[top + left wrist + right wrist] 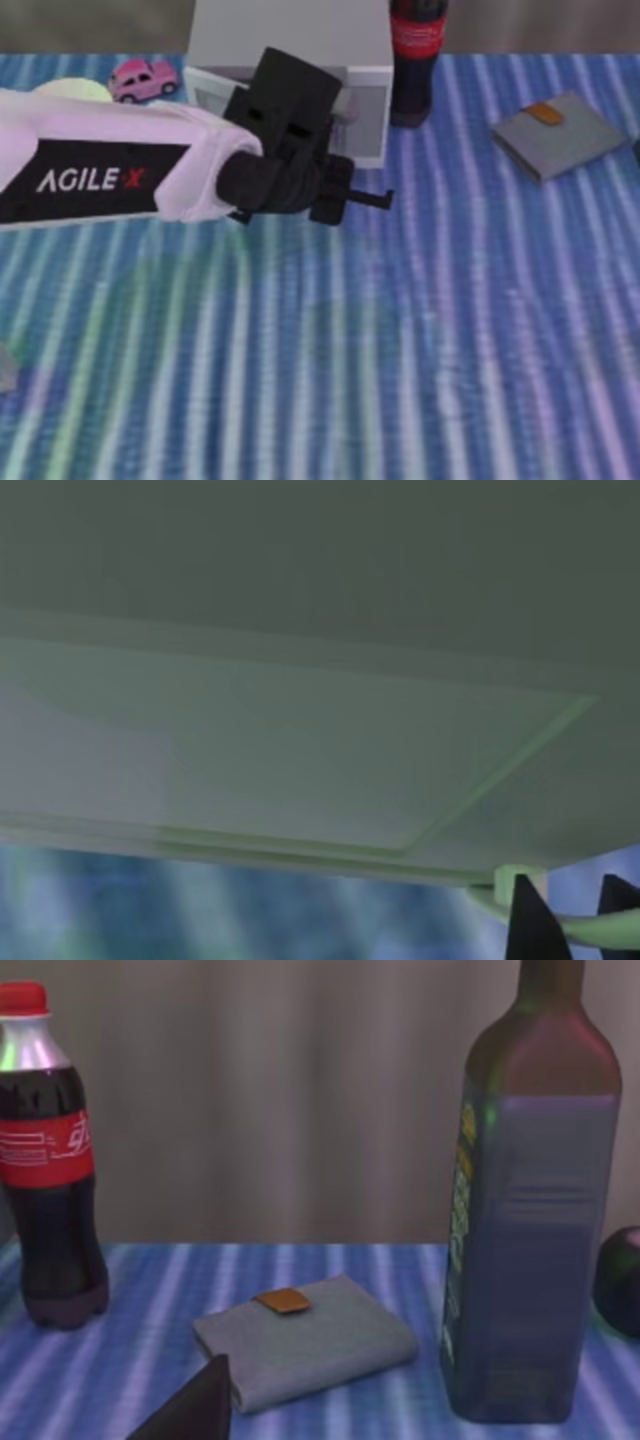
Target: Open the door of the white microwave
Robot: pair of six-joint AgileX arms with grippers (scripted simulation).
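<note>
up close, my left gripper (362,196) sits at the front of the white microwave (290,40), at the right end of the door (365,120). in the left wrist view its two dark fingers (530,925) stand apart on either side of a pale handle (520,885); i cannot tell whether they grip it. the door lies flat against the front, at the table's (400,350) far edge. beyond, a cola bottle (417,55), a grey cloth (558,133) and a pink toy car (143,79). my right arm is out of the top view.
</note>
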